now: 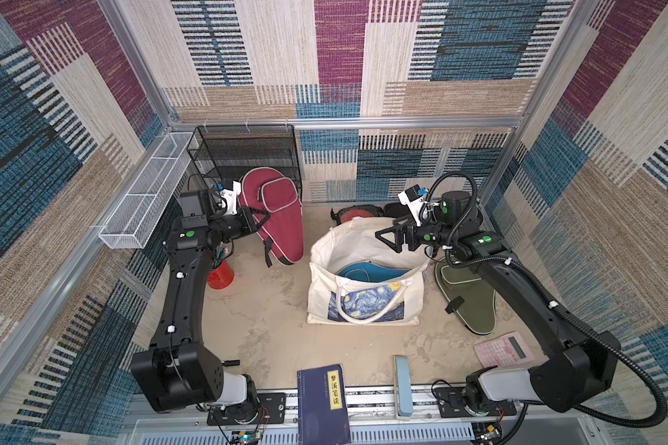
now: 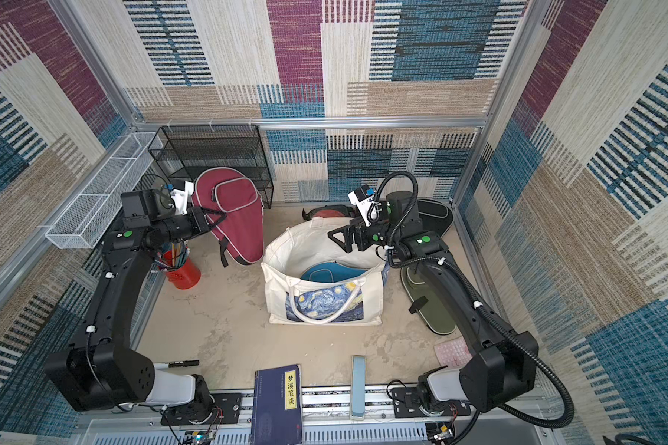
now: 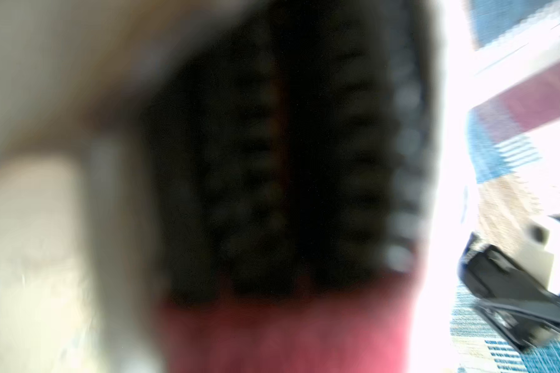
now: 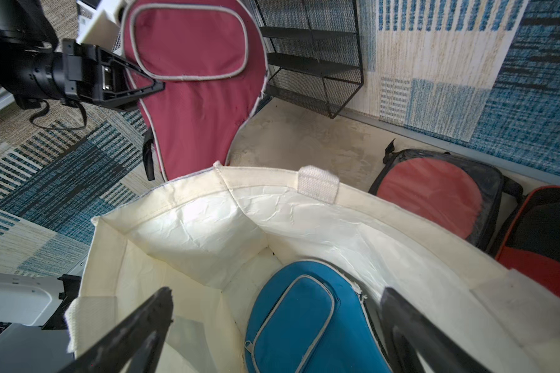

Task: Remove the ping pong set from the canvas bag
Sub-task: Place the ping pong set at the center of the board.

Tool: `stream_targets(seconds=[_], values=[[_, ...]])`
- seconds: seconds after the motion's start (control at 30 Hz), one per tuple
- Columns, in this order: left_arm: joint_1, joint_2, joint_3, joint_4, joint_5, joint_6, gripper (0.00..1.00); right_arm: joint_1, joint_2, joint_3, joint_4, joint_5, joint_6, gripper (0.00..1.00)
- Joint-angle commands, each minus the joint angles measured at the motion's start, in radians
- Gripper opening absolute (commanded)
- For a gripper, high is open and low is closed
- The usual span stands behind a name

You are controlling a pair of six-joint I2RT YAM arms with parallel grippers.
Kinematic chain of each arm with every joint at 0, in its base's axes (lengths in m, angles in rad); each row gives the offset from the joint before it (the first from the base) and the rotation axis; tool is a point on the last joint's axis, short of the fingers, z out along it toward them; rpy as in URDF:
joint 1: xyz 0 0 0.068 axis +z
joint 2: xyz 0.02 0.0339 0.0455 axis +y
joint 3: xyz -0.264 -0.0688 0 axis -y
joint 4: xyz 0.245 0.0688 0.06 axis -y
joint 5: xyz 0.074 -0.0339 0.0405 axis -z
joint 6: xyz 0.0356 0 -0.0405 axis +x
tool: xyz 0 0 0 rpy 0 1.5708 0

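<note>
The cream canvas bag point(image 1: 363, 246) point(image 2: 317, 239) stands open in the middle, Starry Night panel towards the front. A blue case point(image 1: 371, 271) point(image 4: 304, 316) lies inside it. My right gripper point(image 1: 388, 240) point(image 4: 277, 294) hangs open over the bag's mouth, its fingers either side of the blue case and clear of it. A maroon case point(image 1: 278, 215) point(image 4: 201, 97) is up in the air in front of the rack. My left gripper point(image 1: 267, 217) point(image 4: 160, 85) holds it by its edge; its wrist view is a blur of dark and red. An olive case point(image 1: 469, 300), a red-faced paddle's case point(image 4: 434, 193) and a black-and-red case point(image 4: 547, 232) lie outside.
A black mesh rack point(image 1: 247, 154) and a white wire basket point(image 1: 147, 200) stand at the back left. A red pen cup point(image 1: 220, 275) sits under the left arm. Along the front lie a dark blue book point(image 1: 323, 400), a pale blue bar point(image 1: 402, 385) and a pink calculator point(image 1: 504, 348).
</note>
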Motion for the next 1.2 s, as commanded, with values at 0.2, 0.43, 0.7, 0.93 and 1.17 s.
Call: stream_targets(seconds=[0.2,0.43,0.7,0.93,1.17], values=[[-0.004,0.113,-0.118,0.198,-0.052,-0.077,0.0,0.002,0.008,0.002,-0.002,-0.009,-0.011,0.99],[-0.054,0.2,-0.103,0.227,-0.075,-0.089,0.0,0.001,0.028,0.018,-0.007,-0.008,-0.002,0.99],[-0.121,0.313,-0.065,0.227,-0.145,-0.105,0.0,0.002,0.031,0.029,-0.013,-0.007,-0.003,0.99],[-0.162,0.406,-0.025,0.225,-0.251,-0.118,0.0,0.002,0.03,0.021,-0.012,-0.008,-0.007,0.99],[-0.186,0.515,0.047,0.248,-0.27,-0.149,0.0,0.002,0.02,0.007,-0.007,-0.005,-0.009,0.99]])
